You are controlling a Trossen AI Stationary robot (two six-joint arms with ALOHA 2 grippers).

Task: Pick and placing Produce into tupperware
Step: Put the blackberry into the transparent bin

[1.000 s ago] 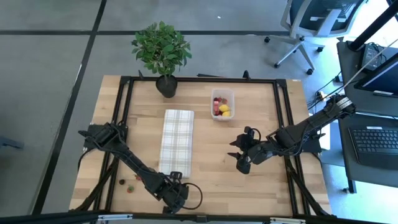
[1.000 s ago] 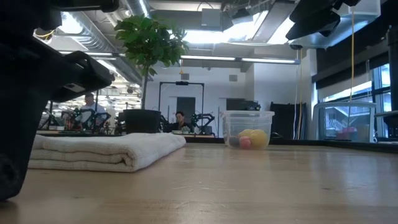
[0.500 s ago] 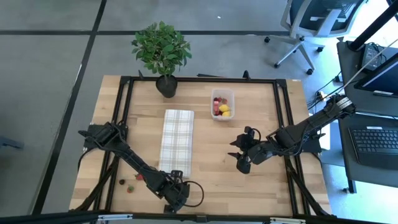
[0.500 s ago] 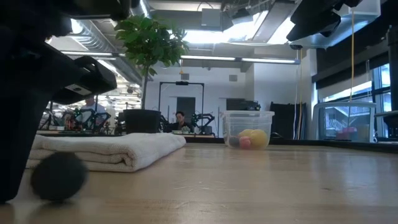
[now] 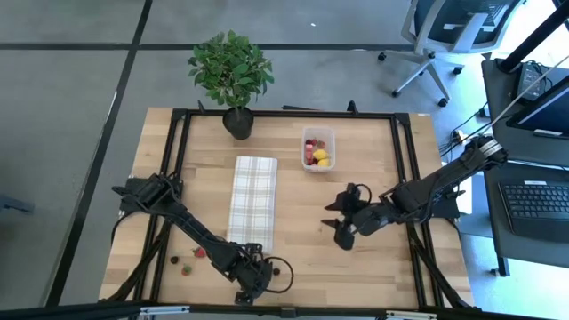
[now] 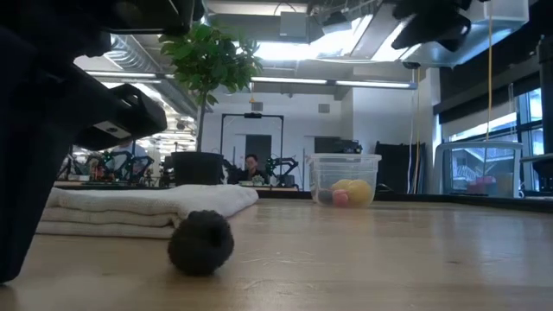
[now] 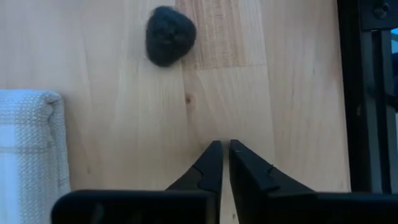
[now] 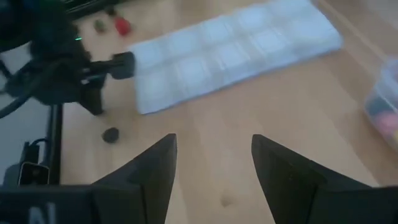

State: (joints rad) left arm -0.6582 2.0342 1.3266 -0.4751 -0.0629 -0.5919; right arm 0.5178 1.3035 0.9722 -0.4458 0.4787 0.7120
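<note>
Your left gripper [image 5: 252, 283] is sitting low at the near edge of the light wooden table [image 5: 293, 249], arm stretched diagonally from its base at the table's left side, wrist pointing across the near edge. In the left wrist view its two dark fingers [image 7: 211, 163] are pressed nearly together, only a sliver between the tips, and they are gripping nothing. A small dark round piece of produce [image 7: 170, 35] is lying loose on the wood just ahead of those tips, near the end of the long pale checked cloth [image 5: 253, 202]; in the high view it is showing just beside the gripper [image 5: 278, 264], and the low view has it resting on the tabletop [image 6: 200, 243]. More produce, a red piece [image 5: 199, 252] and darker bits [image 5: 187, 269], is lying near the left arm's forearm. Your right gripper [image 5: 337, 220] is hovering over the table's middle right, arm reaching in from the right side, fingers [image 8: 151, 177] about half open and empty. The small clear rectangular tupperware [image 5: 317, 148] is standing toward the far side, well apart from both grippers, already holding yellow, red and pink pieces.
</note>
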